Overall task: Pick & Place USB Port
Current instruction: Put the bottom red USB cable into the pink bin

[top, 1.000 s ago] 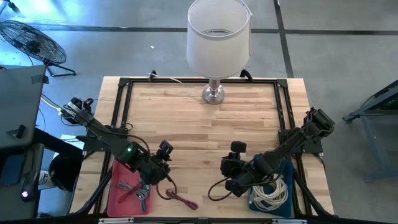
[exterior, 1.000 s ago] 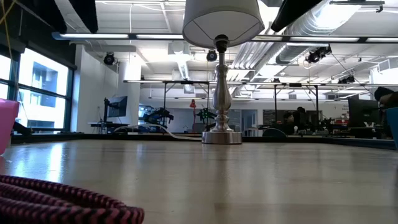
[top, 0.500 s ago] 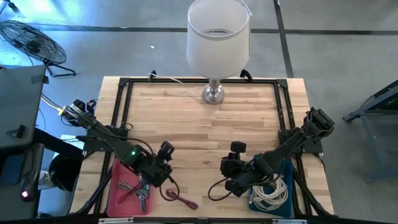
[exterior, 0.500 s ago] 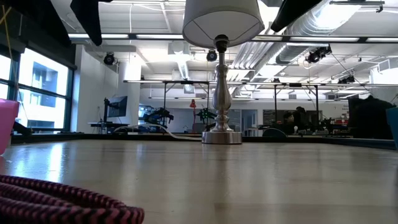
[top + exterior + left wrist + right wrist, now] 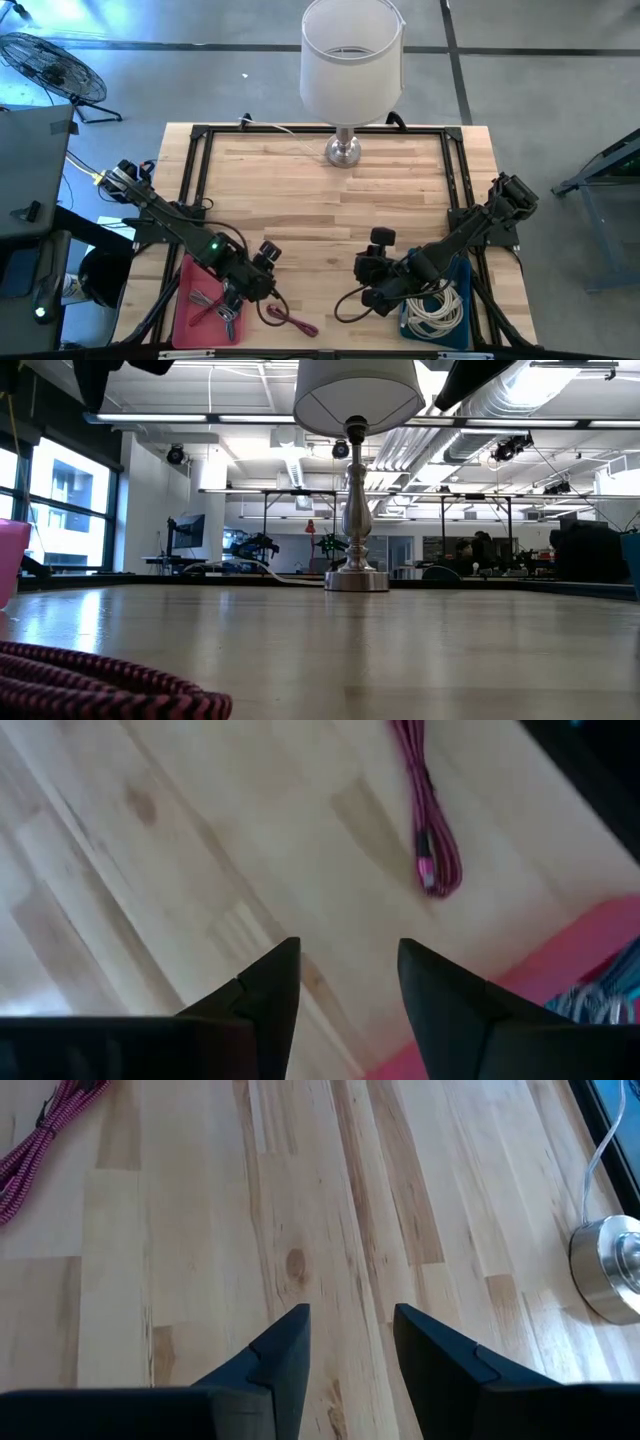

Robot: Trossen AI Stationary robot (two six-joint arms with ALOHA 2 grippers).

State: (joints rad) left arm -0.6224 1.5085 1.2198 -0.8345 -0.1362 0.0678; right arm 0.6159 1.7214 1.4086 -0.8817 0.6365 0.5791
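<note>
Magenta USB cable (image 5: 432, 820) coiled on table, ahead of left gripper (image 5: 345, 985) (fingers parted)

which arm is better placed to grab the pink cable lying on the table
Left, probably. The left gripper hangs open short of the pink cable, beside the pink tray. The right gripper is open too but sits farther off, by the blue bin.

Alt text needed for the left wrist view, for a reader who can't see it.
The left pincer, open and empty, hangs above the bare wooden table. A coiled pink cable lies on the wood beyond it, and a corner of the pink tray shows nearby.
</note>
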